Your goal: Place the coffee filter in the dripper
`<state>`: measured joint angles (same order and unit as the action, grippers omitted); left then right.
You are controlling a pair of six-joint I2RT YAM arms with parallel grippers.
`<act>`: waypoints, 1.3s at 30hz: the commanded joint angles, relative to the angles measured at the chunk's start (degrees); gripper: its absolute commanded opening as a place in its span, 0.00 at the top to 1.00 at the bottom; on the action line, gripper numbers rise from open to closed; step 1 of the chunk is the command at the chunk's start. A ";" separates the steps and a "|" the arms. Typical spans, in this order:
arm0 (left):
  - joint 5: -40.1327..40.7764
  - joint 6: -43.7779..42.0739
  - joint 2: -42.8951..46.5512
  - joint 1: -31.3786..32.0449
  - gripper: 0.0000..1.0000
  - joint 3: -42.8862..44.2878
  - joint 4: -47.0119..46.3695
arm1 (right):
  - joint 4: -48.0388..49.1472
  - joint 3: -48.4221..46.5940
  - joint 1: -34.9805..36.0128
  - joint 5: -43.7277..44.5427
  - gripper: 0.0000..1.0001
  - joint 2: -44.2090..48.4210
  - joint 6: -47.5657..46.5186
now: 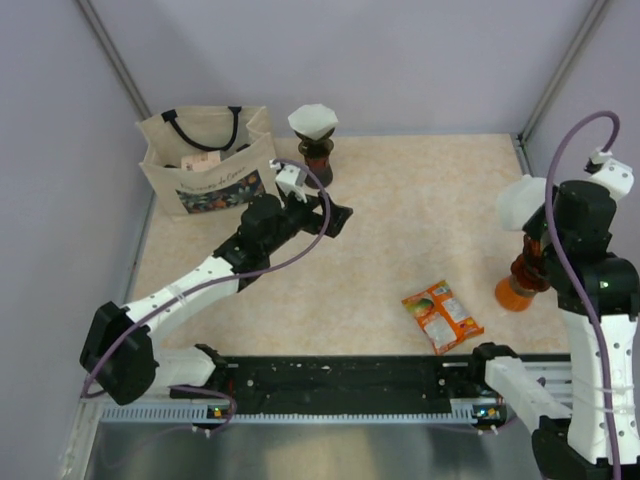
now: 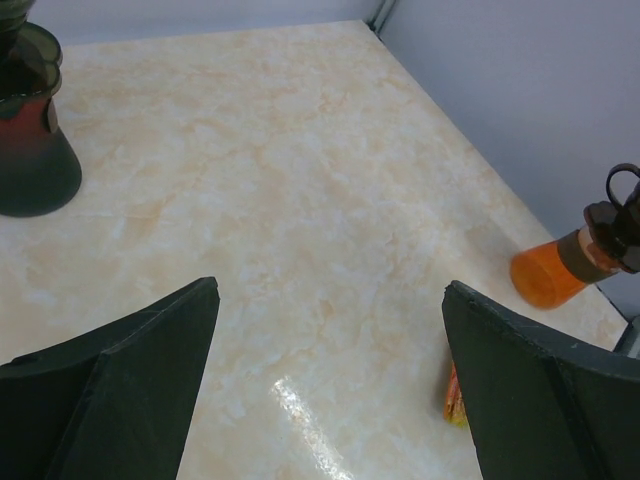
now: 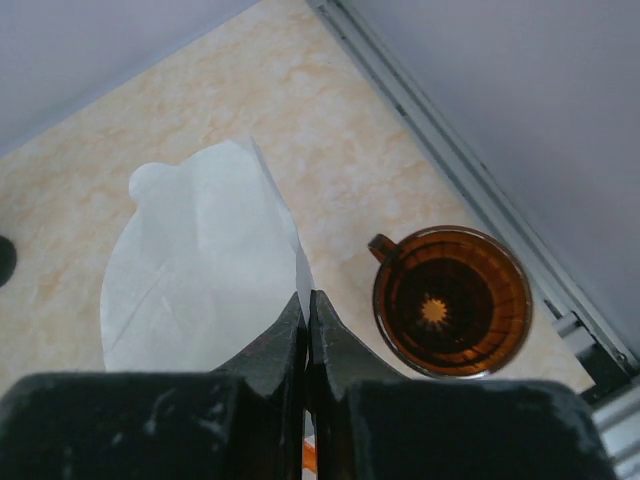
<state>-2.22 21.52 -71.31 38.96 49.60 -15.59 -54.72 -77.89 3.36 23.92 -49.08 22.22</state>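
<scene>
1. Right gripper (image 3: 307,298): fingers pressed together, pinching the lower edge of a white paper coffee filter (image 3: 200,270), which fans out flat ahead of the fingertips, clear of the table (image 1: 420,200).
2. The dripper (image 3: 452,300) stands just beside the held filter at the table's right edge. It is dark and translucent, showing amber-brown from above, with its mouth open and nothing inside. It sits atop an orange flask (image 1: 513,293).
3. Left gripper (image 2: 330,380): fingers spread wide and holding nothing, poised over bare tabletop near the middle, well apart from the dripper.
4. An orange snack packet (image 1: 441,316) lies flat between the two arms, near the front rail.
5. At the back, a second dripper (image 1: 313,122) already lined with white paper tops a dark carafe (image 1: 317,158), beside a canvas tote bag (image 1: 205,165).
</scene>
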 commanded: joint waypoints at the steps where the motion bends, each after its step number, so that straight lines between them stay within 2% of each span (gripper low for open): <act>1: -10.07 5.36 -2.34 -3.71 0.01 0.14 -9.09 | -11.19 -5.69 -0.81 12.80 1.00 0.82 2.65; 4: -17.36 8.44 -3.48 -6.61 0.01 -1.26 -13.75 | -11.38 -4.39 -0.89 14.31 1.00 1.79 3.97; 6: -18.70 8.72 -3.31 -7.49 0.01 -1.88 -14.73 | -11.29 -3.59 -0.81 15.27 1.00 0.92 4.41; 14: -15.98 6.52 1.08 -7.49 0.01 -3.64 -12.01 | -9.01 0.01 -0.89 18.43 1.00 0.47 5.38; 18: -15.27 5.82 3.19 -7.41 0.01 -4.34 -10.16 | -8.39 2.82 -1.51 14.67 1.00 -0.93 5.46; 26: -13.77 5.37 6.00 -7.41 0.01 -5.66 -8.22 | -7.34 7.92 -3.09 19.75 1.00 0.12 6.61; 27: -13.95 5.46 6.01 -7.41 0.01 -5.66 -8.22 | -6.29 8.62 -5.61 19.85 1.00 0.30 6.00; 33: -14.04 5.29 5.92 -7.41 0.01 -5.66 -7.96 | -0.05 13.90 -14.51 10.01 1.00 0.56 2.83; 39: -14.04 5.11 5.92 -7.49 0.01 -5.66 -7.78 | 0.75 15.66 -16.19 8.51 0.94 1.00 2.74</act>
<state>-16.58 27.33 -66.72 31.53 44.34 -21.78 -57.82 -62.43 -12.01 34.37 -49.21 25.87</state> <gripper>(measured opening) 0.986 0.033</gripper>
